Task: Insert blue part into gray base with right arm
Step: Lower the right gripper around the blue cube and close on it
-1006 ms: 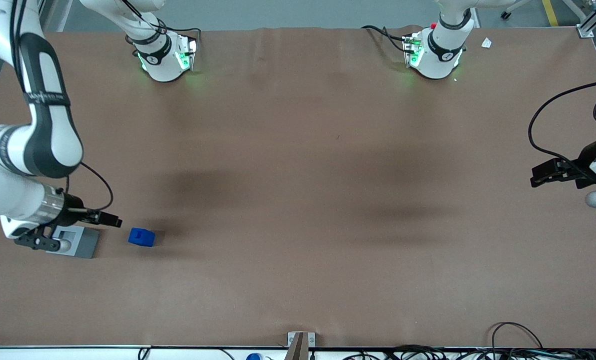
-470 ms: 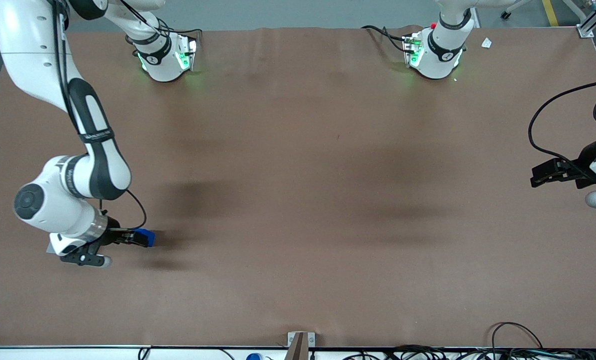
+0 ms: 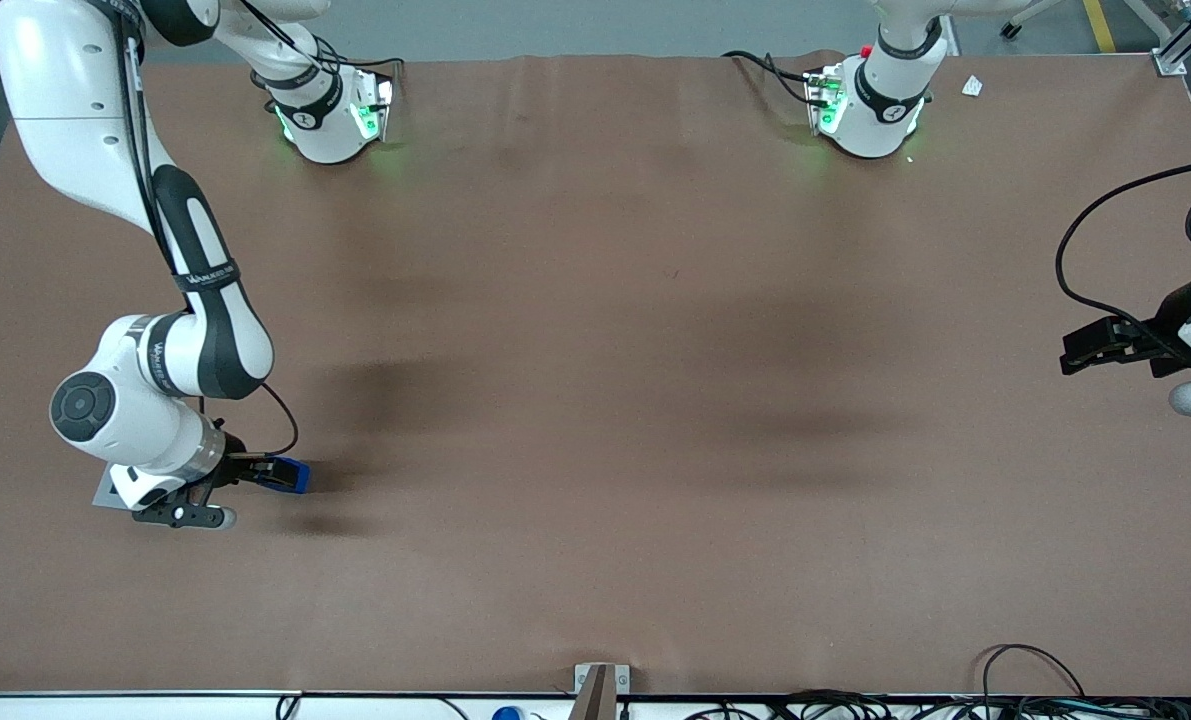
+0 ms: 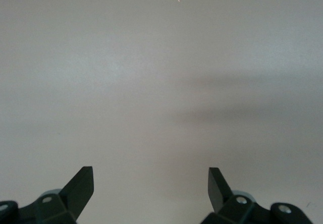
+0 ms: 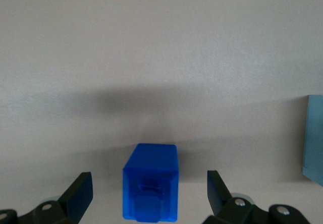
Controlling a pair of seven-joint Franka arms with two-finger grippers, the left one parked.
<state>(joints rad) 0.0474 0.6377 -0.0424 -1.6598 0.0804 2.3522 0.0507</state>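
The blue part (image 3: 295,477) lies on the brown table toward the working arm's end, partly covered by my gripper (image 3: 260,470). In the right wrist view the blue part (image 5: 150,188) appears between my gripper's (image 5: 150,181) open fingers, which stand apart from it on both sides without touching. The gray base is mostly hidden under my wrist; one corner (image 3: 105,492) shows in the front view, and one edge (image 5: 314,138) shows in the right wrist view, beside the blue part with a gap of bare table between them.
Both arm bases (image 3: 330,115) (image 3: 870,105) stand at the table edge farthest from the front camera. A metal bracket (image 3: 600,685) and cables (image 3: 1035,690) lie at the nearest edge. A small white scrap (image 3: 972,87) lies near the parked arm's base.
My arm has come down toward the blue part, and the open gripper now hangs above it. The blue part and gray base have not moved.
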